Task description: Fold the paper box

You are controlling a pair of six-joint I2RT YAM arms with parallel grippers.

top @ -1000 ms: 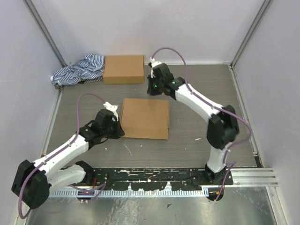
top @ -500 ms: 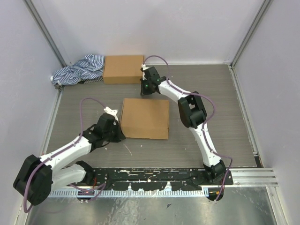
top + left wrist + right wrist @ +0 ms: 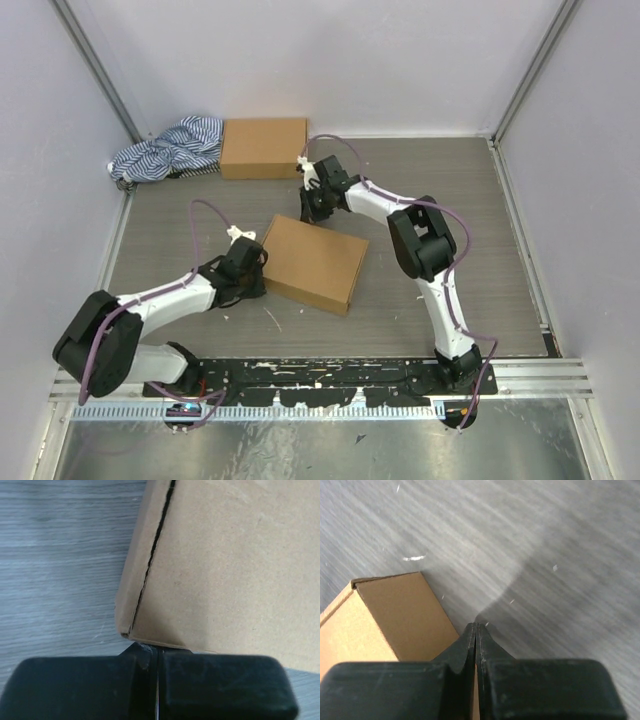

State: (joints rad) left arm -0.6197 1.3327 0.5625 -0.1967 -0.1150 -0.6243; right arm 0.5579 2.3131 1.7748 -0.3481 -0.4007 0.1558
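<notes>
The paper box (image 3: 312,263) lies askew at the middle of the table and looks already closed. I judge that only a thin seam on its 9 o'clock side is left to press. The left gripper (image 3: 258,268), closed on nothing, is at that corner. The right gripper (image 3: 311,211), also closed on nothing, is at 12 o'clock. I count two boxes, the second cardboard box (image 3: 264,147) at 11 o'clock, and one striped cloth (image 3: 165,150).
</notes>
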